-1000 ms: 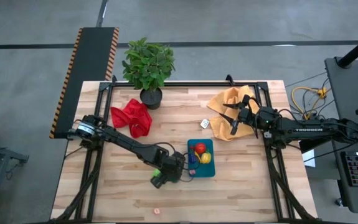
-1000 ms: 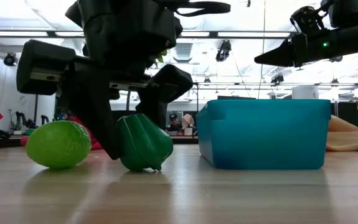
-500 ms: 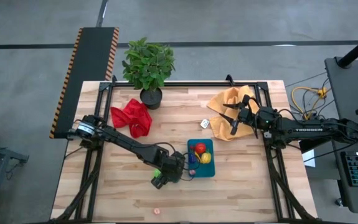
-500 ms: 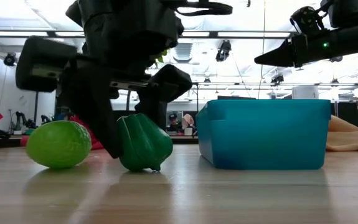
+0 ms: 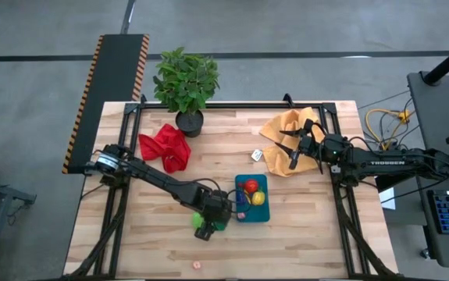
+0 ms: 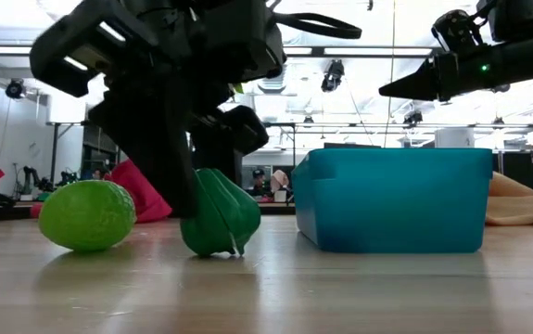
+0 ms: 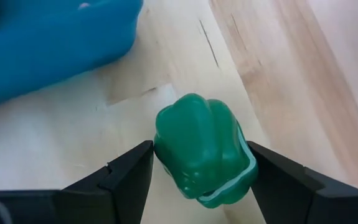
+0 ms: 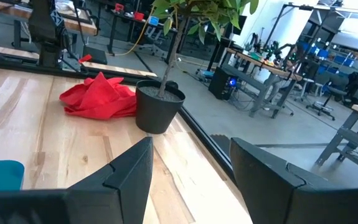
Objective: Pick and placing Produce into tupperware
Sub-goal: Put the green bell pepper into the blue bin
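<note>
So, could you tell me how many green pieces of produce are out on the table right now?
2. A green pepper sits between the left gripper fingers, just beside the blue container. A lime lies on the table next to it, farther from the container. Others may be hidden inside the container.

We can't see the green pepper (image 5: pixel 216 224) properly from above; the left claw (image 5: pixel 213 215) covers most of it at lower centre. In the left wrist view the tupperware (image 7: pixel 48 37) is cut off by the top and left edges. Inside the tupperware, in the high view, a purple item (image 5: pixel 240 199) is too small for us to identify. At table level the tupperware's wall hides its contents. A tiny pink speck (image 5: pixel 196 264) on the surface, bottom centre of the high view, we can't identify.
</note>
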Controlling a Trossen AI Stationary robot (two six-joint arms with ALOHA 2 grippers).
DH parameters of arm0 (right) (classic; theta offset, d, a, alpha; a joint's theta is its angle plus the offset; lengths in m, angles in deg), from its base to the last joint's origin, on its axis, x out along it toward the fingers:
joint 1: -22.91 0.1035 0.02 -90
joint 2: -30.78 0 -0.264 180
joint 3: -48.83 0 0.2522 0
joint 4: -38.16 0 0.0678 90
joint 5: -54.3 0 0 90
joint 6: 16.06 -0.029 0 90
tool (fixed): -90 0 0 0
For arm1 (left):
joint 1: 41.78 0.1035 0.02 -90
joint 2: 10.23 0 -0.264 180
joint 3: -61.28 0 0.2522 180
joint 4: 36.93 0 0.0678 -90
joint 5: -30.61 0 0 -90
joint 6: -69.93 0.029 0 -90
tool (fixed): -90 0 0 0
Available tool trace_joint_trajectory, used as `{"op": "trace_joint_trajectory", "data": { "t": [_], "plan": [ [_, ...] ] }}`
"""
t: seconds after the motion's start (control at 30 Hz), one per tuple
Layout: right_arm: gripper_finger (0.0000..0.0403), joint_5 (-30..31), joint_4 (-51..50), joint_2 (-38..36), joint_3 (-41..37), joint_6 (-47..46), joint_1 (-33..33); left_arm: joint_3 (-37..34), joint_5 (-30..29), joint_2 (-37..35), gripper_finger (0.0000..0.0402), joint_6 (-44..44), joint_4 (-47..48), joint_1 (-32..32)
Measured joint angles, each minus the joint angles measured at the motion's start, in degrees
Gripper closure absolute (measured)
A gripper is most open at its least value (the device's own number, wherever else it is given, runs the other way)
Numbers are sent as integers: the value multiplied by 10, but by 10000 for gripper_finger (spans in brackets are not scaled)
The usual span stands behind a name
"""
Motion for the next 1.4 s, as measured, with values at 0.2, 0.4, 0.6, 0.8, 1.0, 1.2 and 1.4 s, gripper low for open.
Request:
{"op": "trace_joint_trajectory", "data": {
  "t": [0.2, 0.4, 0.6, 0.8, 1.0, 1.2, 1.4],
  "plan": [
    [197, 0, 0, 0, 0, 0, 0, 0, 6, 0, 169, -18, 0, 0],
    [197, 0, 0, 0, 0, 0, 0, 0, 5, 0, 169, -19, -2, 0],
    [197, 0, -4, 0, 0, 0, 0, 0, 6, 0, 171, -17, -1, 1],
    [197, 0, -5, 0, 0, 0, 0, 0, 7, 0, 213, -17, -2, 1],
    [197, 0, -5, 0, 0, 0, 0, 0, 7, -2, 256, -17, -4, 1],
    [197, 0, -5, 0, 0, 0, 0, 0, 7, -2, 262, -17, -4, 1],
    [197, 0, -5, 0, 0, 0, 0, 0, 5, -7, 263, -11, 1, 1]
  ]
}}
